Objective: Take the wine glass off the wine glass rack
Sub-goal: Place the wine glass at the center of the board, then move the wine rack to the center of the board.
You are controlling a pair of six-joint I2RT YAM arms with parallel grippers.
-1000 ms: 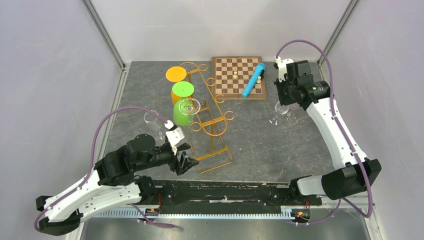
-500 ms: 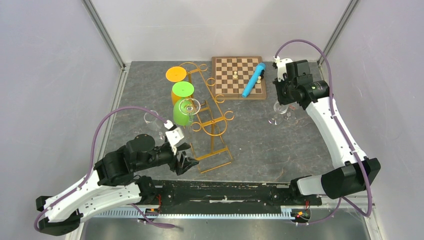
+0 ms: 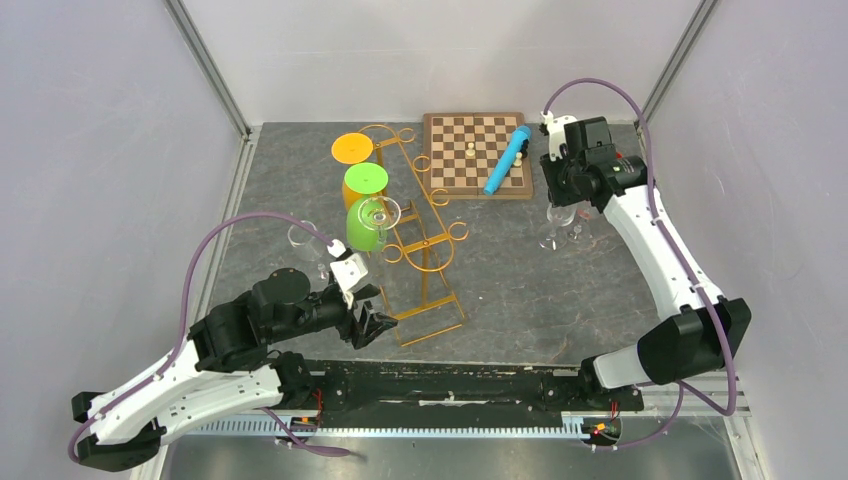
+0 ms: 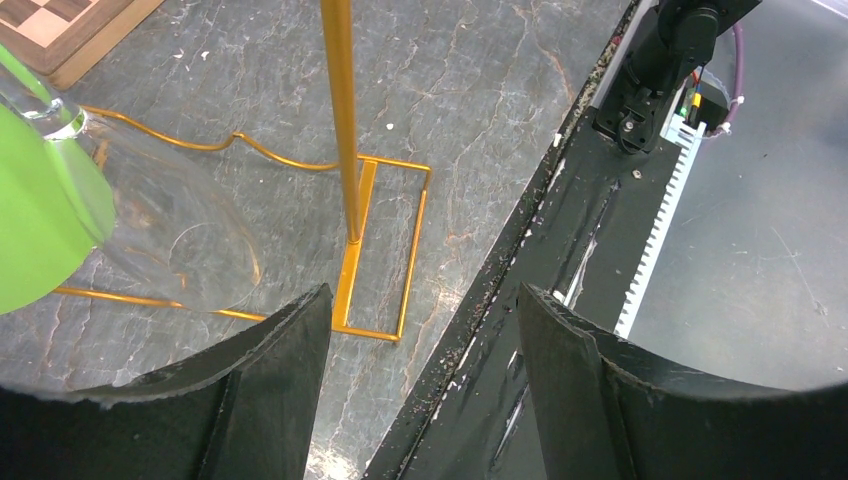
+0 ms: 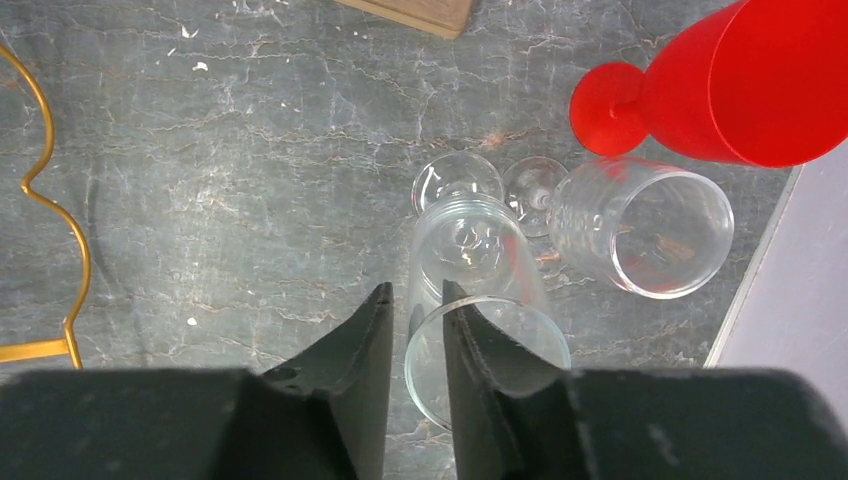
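Observation:
The gold wire wine glass rack (image 3: pixel 420 240) stands mid-table. An orange glass (image 3: pixel 352 148), a green glass (image 3: pixel 365 181) and a clear wine glass (image 3: pixel 379 212) hang along its left side. My left gripper (image 3: pixel 368 323) is open and empty by the rack's base (image 4: pixel 385 250). The hanging clear glass (image 4: pixel 170 235) and the green glass (image 4: pixel 35 220) show to its left. My right gripper (image 3: pixel 560 195) is narrowly open over a clear wine glass (image 5: pixel 470 270) standing on the table. Its fingers (image 5: pixel 365 360) straddle the rim, one inside and one outside, with a gap around the glass wall.
A second clear glass (image 5: pixel 640 225) stands upright beside the first one, next to a red glass (image 5: pixel 740 80) and the right wall. A wooden chessboard (image 3: pixel 476 153) with a blue tube (image 3: pixel 507 160) sits at the back. Another clear glass (image 3: pixel 305 240) stands left of the rack.
My right gripper has shifted a little toward the back and left while the clear glass under it stayed in place. The left arm has barely moved.

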